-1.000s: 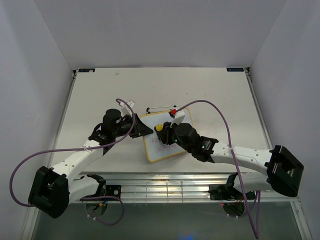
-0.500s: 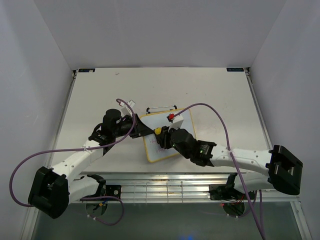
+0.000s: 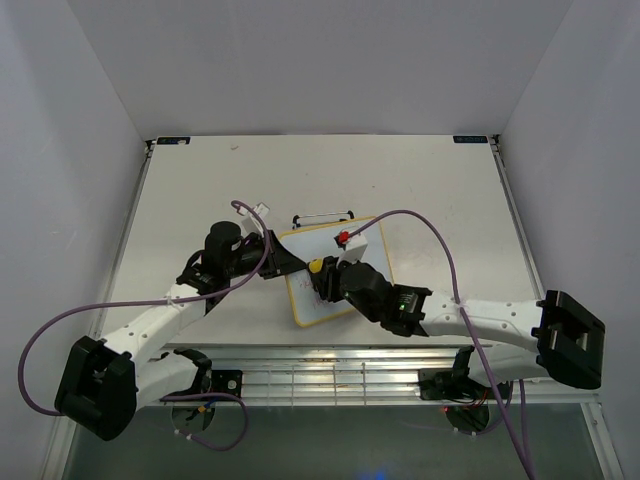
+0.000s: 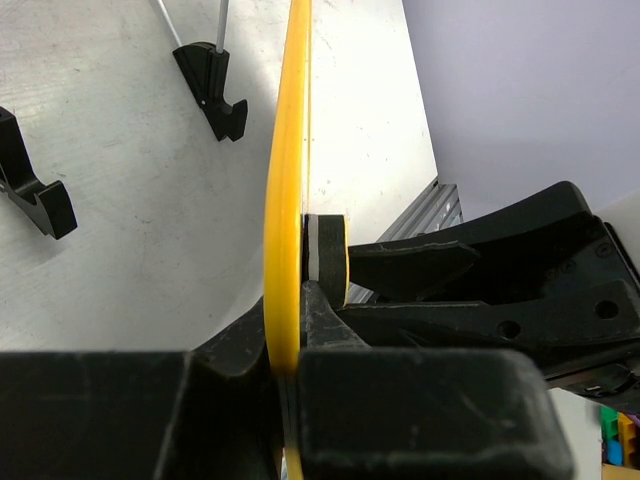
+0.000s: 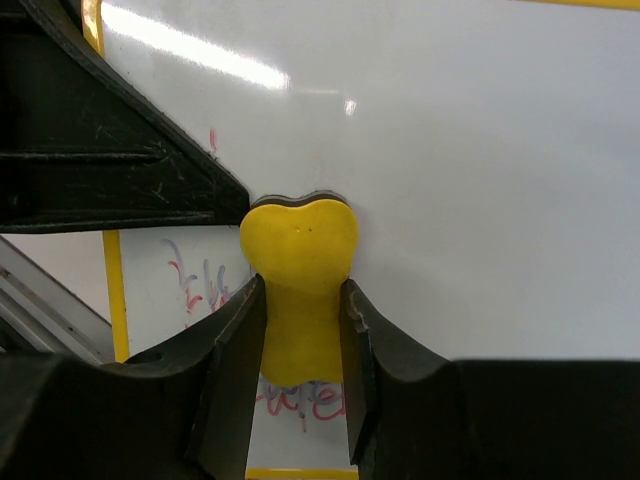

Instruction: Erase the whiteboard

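We log the eraser (image 5: pixel 298 250) slid slightly toward the near edge of the whiteboard (image 5: pixel 480 150), pinched in the right gripper (image 5: pixel 300 295); left gripper (image 4: pixel 286 345) clamps the whiteboard, steadying it for wiping.

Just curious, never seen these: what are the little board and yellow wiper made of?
The whiteboard looks like a glossy coated panel: lamp glare streaks across it. Its yellow frame is probably plastic. The eraser looks like matte foam, squeezed in where the right gripper pinches it, with a dark, perhaps felt, layer.
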`<state>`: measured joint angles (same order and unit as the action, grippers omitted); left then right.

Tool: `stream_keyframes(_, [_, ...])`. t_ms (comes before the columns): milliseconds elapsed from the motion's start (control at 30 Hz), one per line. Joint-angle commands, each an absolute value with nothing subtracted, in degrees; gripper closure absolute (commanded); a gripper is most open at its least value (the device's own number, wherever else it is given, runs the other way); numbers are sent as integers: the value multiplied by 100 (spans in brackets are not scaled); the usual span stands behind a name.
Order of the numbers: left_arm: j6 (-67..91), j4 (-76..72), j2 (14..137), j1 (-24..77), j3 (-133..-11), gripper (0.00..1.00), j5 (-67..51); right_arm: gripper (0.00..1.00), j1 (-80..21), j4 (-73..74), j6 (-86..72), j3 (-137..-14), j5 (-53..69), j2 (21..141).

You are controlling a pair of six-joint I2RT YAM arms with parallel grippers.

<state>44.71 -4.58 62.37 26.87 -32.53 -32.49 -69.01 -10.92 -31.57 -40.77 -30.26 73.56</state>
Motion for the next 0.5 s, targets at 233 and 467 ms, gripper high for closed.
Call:
stream_keyframes(233, [4930,-1872,5880,2944,-3560,100,-3938,92,-7260,-211,-3516,-3630,-2039,7708])
stream_keyframes(467, [5036,-1977,5880,2962,-3507,100,-4017,92,-7286,-334,-3296,-4227,-1960,8077])
